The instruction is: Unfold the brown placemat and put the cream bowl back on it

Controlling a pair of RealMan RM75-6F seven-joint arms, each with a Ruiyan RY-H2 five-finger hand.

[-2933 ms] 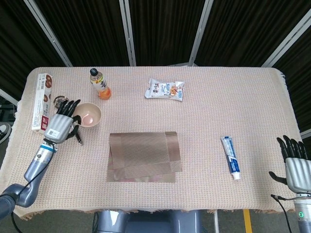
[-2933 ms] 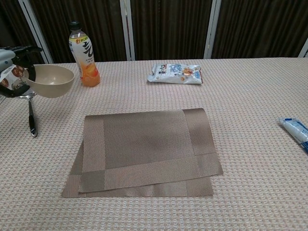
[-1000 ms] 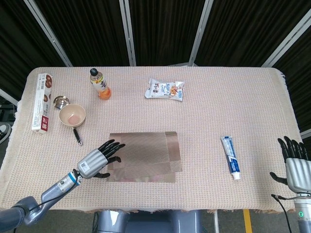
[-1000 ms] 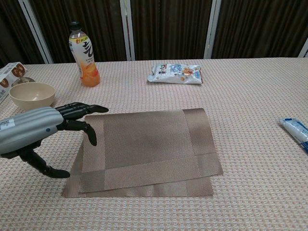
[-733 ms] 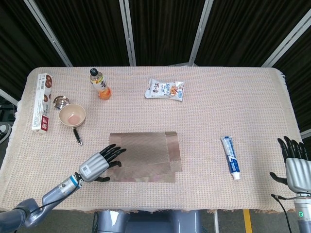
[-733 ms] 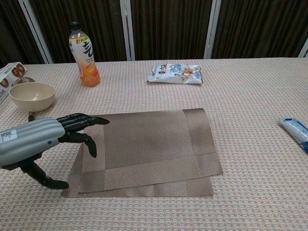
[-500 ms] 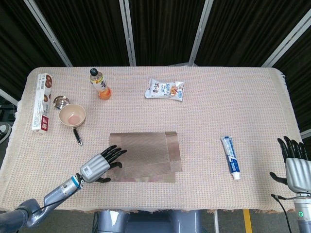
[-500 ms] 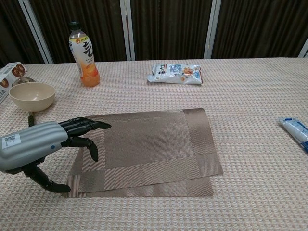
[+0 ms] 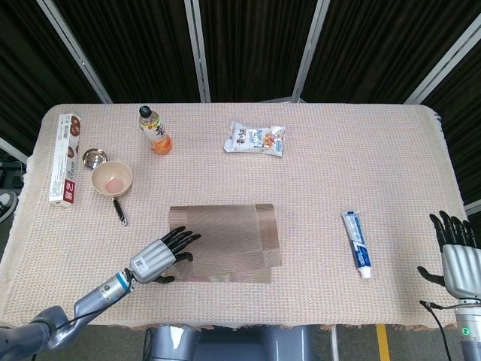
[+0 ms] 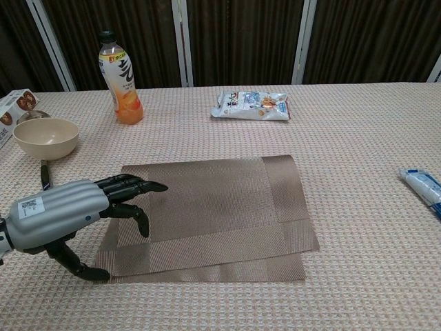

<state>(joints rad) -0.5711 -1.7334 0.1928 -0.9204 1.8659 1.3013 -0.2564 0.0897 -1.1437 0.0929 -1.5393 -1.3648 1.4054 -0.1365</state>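
Fingers: left hand spread, empty, over folded brown placemat's left edge
Cream bowl: well apart, far-left

Left hand: I see it at 8 o'clock, fingers spread over the placemat's left edge, holding nothing.
Brown placemat: centre, folded double.
Cream bowl: 10 o'clock, off the mat.
Bottle: 11 o'clock.
Snack bag: 12 o'clock.
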